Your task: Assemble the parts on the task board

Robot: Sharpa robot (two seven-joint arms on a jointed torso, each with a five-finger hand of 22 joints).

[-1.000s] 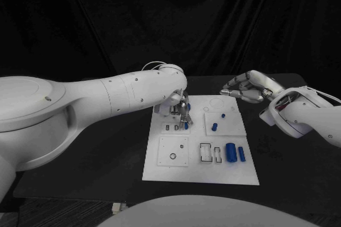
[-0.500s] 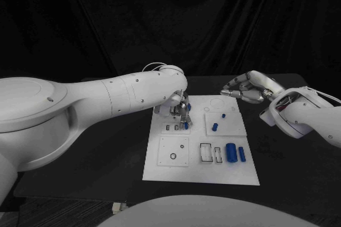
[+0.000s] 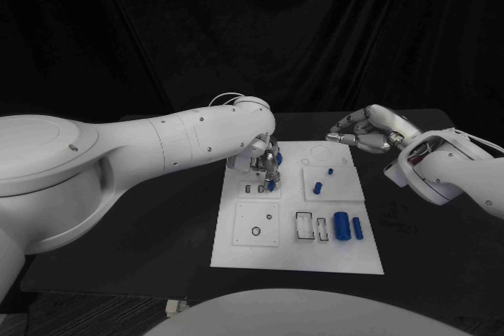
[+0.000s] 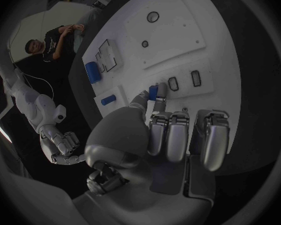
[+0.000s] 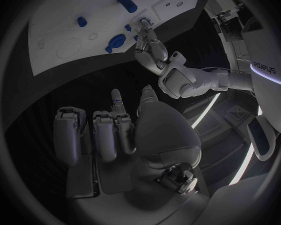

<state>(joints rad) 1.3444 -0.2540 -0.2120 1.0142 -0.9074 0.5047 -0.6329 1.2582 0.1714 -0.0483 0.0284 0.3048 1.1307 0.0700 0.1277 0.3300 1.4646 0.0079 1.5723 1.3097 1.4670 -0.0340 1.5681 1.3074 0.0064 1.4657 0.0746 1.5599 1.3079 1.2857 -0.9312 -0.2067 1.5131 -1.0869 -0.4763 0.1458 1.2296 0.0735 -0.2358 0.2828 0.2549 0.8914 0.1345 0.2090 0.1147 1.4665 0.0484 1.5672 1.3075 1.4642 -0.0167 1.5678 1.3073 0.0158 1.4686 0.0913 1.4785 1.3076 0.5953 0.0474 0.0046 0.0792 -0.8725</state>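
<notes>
The white task board (image 3: 299, 257) lies in the middle of the black table. My left hand (image 3: 263, 159) hangs over the board's far left panel and pinches a small blue part (image 3: 272, 182) between thumb and finger. In the left wrist view that blue part (image 4: 153, 92) sits right beside two small rectangular slots (image 4: 184, 81). My right hand (image 3: 368, 132) hovers past the board's far right corner, fingers curled in on nothing. A large blue cylinder (image 3: 341, 223) and a thinner one (image 3: 357, 228) lie at the board's near right. Two small blue pegs (image 3: 318, 186) stand on the far right panel.
A panel with a ring and a small hole (image 3: 257, 230) sits at the board's near left, with two rectangular recesses (image 3: 304, 226) beside it. Bare black table (image 3: 157, 227) surrounds the board. My left forearm (image 3: 189, 143) stretches across the table's left side.
My left hand has shifted very slightly with the blue part over the slotted panel. The right hand has stayed where it was.
</notes>
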